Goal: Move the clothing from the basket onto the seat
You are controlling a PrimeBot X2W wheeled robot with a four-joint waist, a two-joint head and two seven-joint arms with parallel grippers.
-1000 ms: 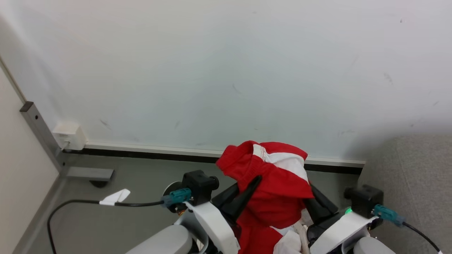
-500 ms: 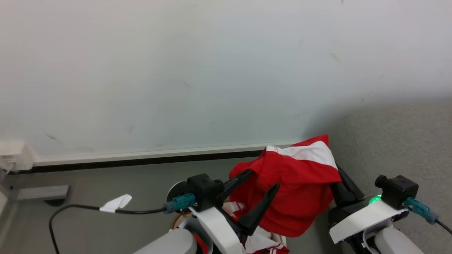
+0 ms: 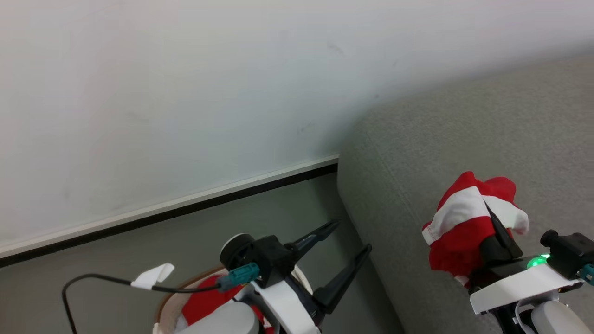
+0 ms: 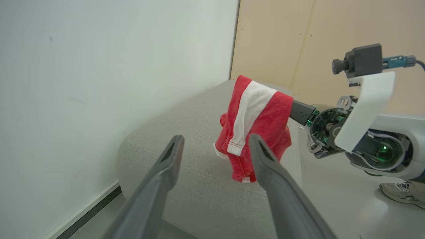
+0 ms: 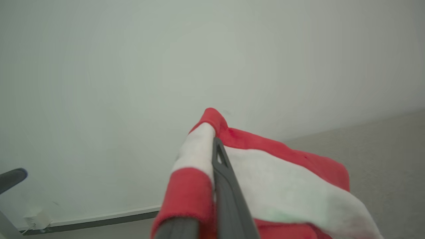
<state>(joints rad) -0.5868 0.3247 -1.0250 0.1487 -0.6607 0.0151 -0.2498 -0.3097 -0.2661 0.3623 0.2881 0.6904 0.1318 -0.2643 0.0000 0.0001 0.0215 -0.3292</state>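
My right gripper (image 3: 486, 208) is shut on a bunched piece of the clothing (image 3: 457, 232), red with a white panel, and holds it just above the near left end of the grey seat (image 3: 464, 125). In the right wrist view the clothing (image 5: 282, 186) drapes over my gripper (image 5: 207, 146). My left gripper (image 3: 352, 236) stands open with nothing in it, over the floor left of the seat. In the left wrist view my gripper (image 4: 215, 142) points at the hanging clothing (image 4: 259, 119) and the seat (image 4: 186, 166). The basket (image 3: 168, 297) shows its brown rim at the bottom, with more red clothing (image 3: 202, 301) inside.
A pale wall with a black-and-white baseboard (image 3: 185, 211) runs behind the grey floor. A black cable with a white tag (image 3: 153, 273) trails from my left wrist. A beige panel (image 4: 298, 39) stands behind the seat. A person's shoe (image 4: 401, 194) rests on the floor.
The head camera has turned right, bringing the seat into view. My right gripper has carried the red garment from between both grippers over to the seat. The left gripper now stands apart from it.
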